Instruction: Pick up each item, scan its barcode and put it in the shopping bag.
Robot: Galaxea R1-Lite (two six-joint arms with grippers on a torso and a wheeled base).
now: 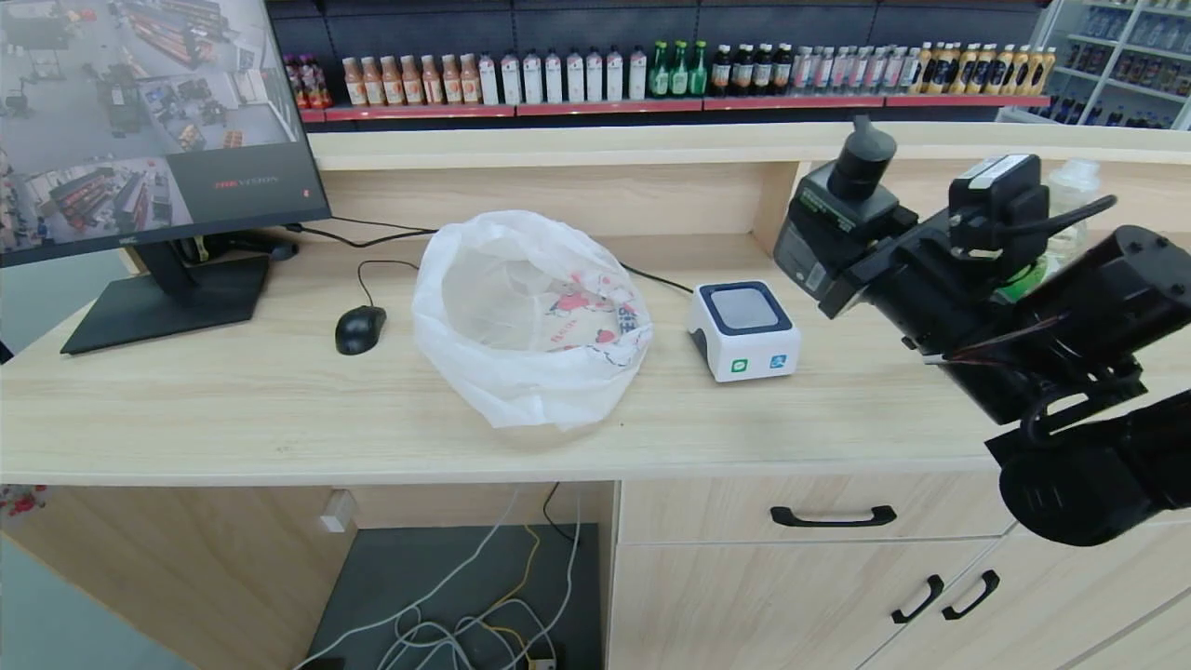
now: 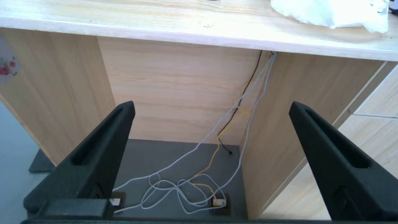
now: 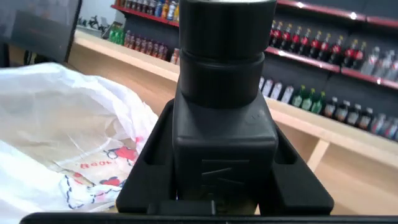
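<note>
My right gripper (image 1: 842,256) is shut on a black square bottle (image 1: 831,216) with a dark cap, held in the air to the right of the white barcode scanner (image 1: 743,329). In the right wrist view the black bottle (image 3: 222,118) stands between the fingers (image 3: 147,180), above the counter. The white shopping bag (image 1: 530,321) lies open on the wooden counter (image 1: 279,400), left of the scanner, with a red-printed item inside; the bag (image 3: 68,137) also shows behind the bottle. My left gripper (image 2: 211,162) hangs open below the counter edge, facing the cable recess.
A monitor (image 1: 140,121) on its stand occupies the counter's left, with a black mouse (image 1: 359,328) and its cable beside it. A raised back ledge (image 1: 577,144) runs behind. A clear bottle (image 1: 1070,200) stands at the far right. Drawers (image 1: 833,516) and loose cables (image 2: 205,180) lie under the counter.
</note>
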